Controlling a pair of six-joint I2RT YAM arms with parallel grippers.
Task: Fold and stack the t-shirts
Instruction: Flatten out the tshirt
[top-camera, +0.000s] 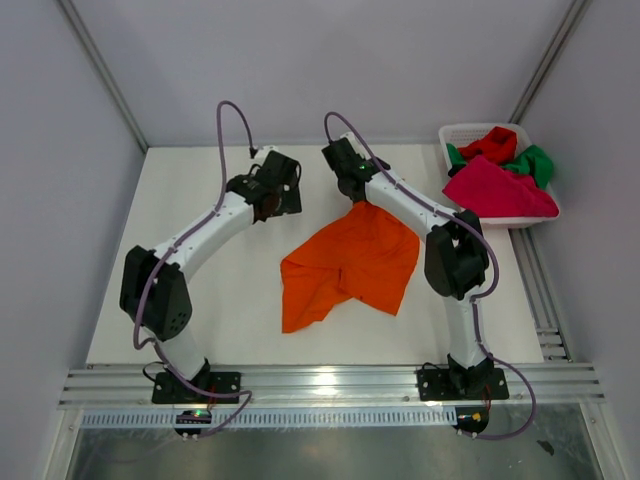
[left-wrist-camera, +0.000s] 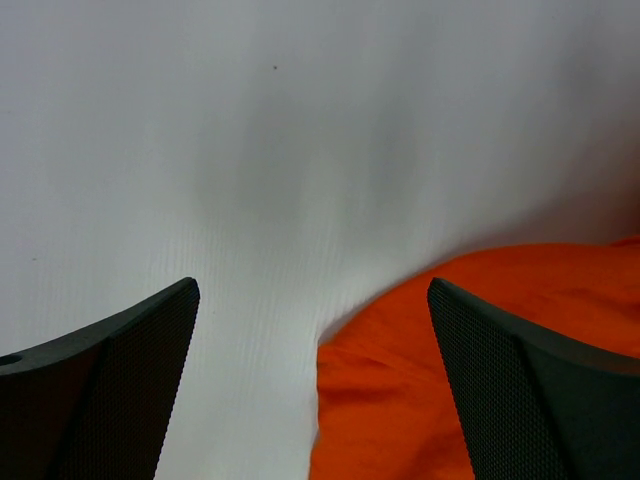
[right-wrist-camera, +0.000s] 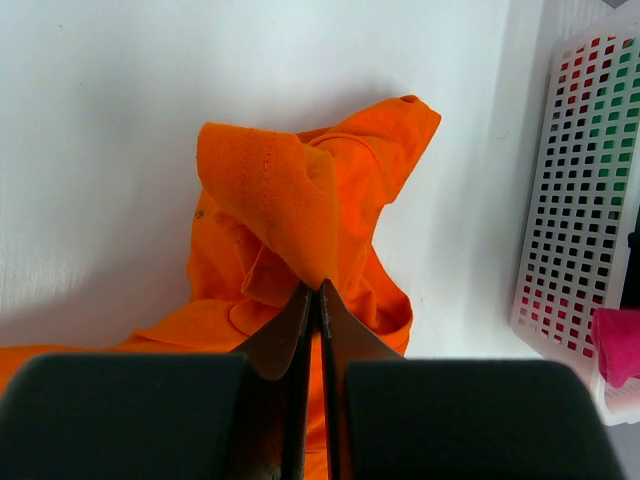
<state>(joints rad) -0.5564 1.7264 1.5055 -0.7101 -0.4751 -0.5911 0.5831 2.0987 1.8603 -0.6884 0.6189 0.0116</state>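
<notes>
A bright orange t-shirt (top-camera: 350, 265) lies crumpled in the middle of the white table. My right gripper (top-camera: 358, 195) is shut on the shirt's far edge and lifts a fold of it (right-wrist-camera: 275, 200). My left gripper (top-camera: 268, 205) is open and empty, above the table left of the shirt; a part of the orange cloth (left-wrist-camera: 480, 370) shows between its fingers. The magenta-pink t-shirt (top-camera: 495, 190), red t-shirt (top-camera: 492, 145) and green t-shirt (top-camera: 532, 163) lie bunched in the white basket (top-camera: 452, 135).
The white lattice basket (right-wrist-camera: 580, 190) stands at the table's far right corner, close to my right gripper. A metal rail (top-camera: 330, 382) runs along the near edge by the arm bases. Grey walls enclose the table at left, back and right.
</notes>
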